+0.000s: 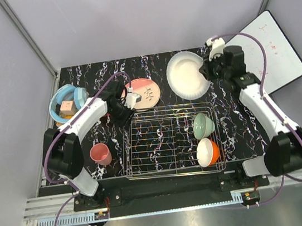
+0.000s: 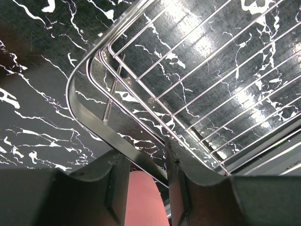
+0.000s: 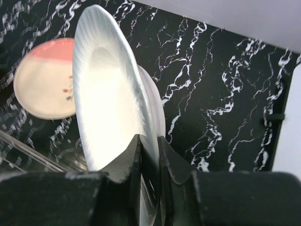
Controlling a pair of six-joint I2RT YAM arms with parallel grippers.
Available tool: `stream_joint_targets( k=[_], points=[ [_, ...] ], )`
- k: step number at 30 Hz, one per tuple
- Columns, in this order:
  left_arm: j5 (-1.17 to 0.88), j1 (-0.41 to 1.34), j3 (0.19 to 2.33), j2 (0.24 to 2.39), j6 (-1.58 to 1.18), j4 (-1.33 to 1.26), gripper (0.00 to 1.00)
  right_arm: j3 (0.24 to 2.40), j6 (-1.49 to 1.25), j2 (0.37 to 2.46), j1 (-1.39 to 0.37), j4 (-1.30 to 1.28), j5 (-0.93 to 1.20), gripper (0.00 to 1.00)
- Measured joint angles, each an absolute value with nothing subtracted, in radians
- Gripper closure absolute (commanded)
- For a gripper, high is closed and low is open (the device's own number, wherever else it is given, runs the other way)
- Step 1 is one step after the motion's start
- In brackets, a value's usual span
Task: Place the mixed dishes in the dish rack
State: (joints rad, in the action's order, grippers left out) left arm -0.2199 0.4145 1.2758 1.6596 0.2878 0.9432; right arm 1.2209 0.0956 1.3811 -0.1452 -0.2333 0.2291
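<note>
– so, left gripper (image 1: 131, 100) first. where?
– top view: on the rim of the dish rack at its 11 o'clock corner, by the salmon-pink plate (image 1: 147, 92). the plate sits on the table (image 1: 78, 78) just off the 12 o'clock side of the dish rack (image 1: 167, 108), near the rack's 11 o'clock corner.
– claw?
– left wrist view: fingers (image 2: 117, 188) part-way apart, with a strip of salmon pink showing in the gap. the rack's metal rim runs between the tips, with the rack's corner just ahead. cannot tell whether the fingers bite the rim or only straddle it.
– right gripper (image 1: 206, 71)?
– at the 3 o'clock rim of the white plate (image 1: 185, 74), which is at 1 o'clock from the rack. right wrist view: jaws narrow and pinched on the rim, one finger (image 3: 124, 165) on each face. the plate is tilted up. cannot tell whether its far edge touches the table.
– other dishes?
– pale green bowl (image 1: 203, 125) in the rack's 3 o'clock end. white-and-orange bowl (image 1: 208, 152) just beside it toward 6 o'clock, in the 5 o'clock corner. both are tipped with their insides showing. pink cup (image 1: 100, 154) on the table, just off the rack's 9 o'clock side.
– anything else?
– light blue round tub (image 1: 65, 102) at 10 o'clock, near the left arm. white board (image 1: 277, 50) past the table's 2 o'clock corner.
</note>
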Motion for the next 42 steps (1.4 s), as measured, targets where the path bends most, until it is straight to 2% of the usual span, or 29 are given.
stream_joint_targets(
  k=[6,14,17,19,32,42],
  points=[
    [-0.224,0.414,1.311,1.690,0.287,0.976,0.82,0.999,0.358,1.230,-0.146,-0.075,0.327,1.00],
    [-0.226,0.414,1.320,1.699,0.274,0.983,0.82,0.997,0.481,1.206,-0.148,-0.064,0.414,1.00],
    [-0.221,0.414,1.339,1.714,0.258,1.000,0.87,0.996,0.496,1.180,-0.149,-0.064,0.440,1.00],
    [-0.215,0.413,1.366,1.737,0.242,1.024,0.90,0.996,0.501,1.160,-0.150,-0.063,0.456,1.00],
    [-0.282,0.349,1.585,1.935,0.138,1.136,0.95,0.994,0.531,1.116,-0.157,-0.063,0.529,1.00],
    [-0.303,0.336,1.722,2.038,0.161,1.228,0.96,0.994,0.576,1.116,-0.171,-0.084,0.568,1.00]
  ],
)
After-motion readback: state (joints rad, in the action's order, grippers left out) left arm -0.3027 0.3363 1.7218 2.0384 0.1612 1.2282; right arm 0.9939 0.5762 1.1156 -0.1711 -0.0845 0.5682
